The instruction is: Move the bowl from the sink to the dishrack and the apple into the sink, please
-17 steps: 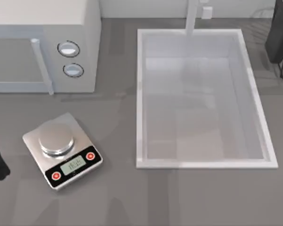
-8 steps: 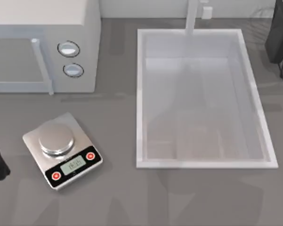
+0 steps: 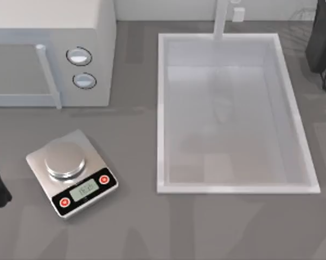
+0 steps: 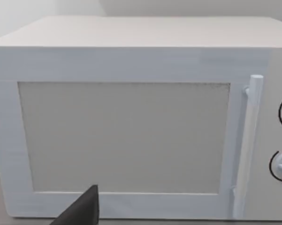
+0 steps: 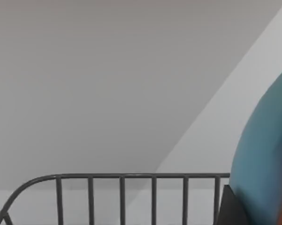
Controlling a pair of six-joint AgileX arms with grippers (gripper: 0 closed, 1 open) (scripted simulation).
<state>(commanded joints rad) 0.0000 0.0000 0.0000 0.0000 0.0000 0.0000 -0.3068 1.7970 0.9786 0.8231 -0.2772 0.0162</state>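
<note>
- Right gripper [image 3: 321, 43], out of the top view: finger state cannot be told.
- Bowl [image 5: 267, 154]: seen close beside the dishrack [image 5: 122, 187] wires; judged rigid, glossy, slippery; best held by its rim.
- Sink [image 3: 161, 108]: basin bare.

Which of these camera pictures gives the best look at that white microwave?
The left wrist view: the microwave faces the camera, showing its whole door, the upright handle and part of both knobs. The top view sees the microwave from above at the table's far left, cut off by the picture's edge. The right wrist view faces the dishrack instead.
</note>
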